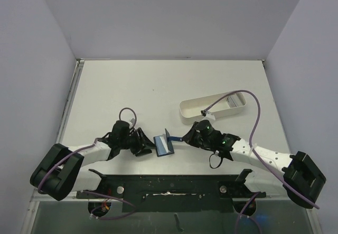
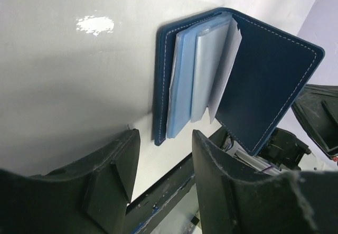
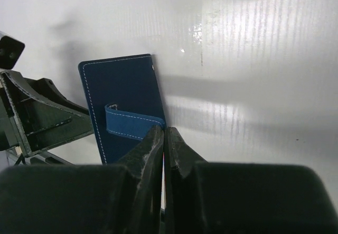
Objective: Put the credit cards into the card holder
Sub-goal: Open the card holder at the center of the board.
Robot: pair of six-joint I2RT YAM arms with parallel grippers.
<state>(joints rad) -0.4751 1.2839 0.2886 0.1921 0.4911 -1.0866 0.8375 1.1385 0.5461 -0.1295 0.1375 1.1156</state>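
Note:
The card holder (image 1: 165,146), a navy-blue folding wallet, lies open on the table between the two arms. Its lower cover lies flat. The other cover (image 2: 264,81) stands tilted up, and light blue inner sleeves (image 2: 185,81) fan out between the two. My right gripper (image 3: 163,131) is shut on the free end of the blue snap tab (image 3: 132,124). My left gripper (image 2: 165,139) hovers open just short of the wallet's near edge, with nothing between its fingers. No credit cards can be made out in any view.
A long white oval tray (image 1: 190,112) sits behind the right arm, with something pale at its right end. The arms' black mounting frame (image 1: 169,184) runs along the near table edge. Grey walls close in the table on three sides.

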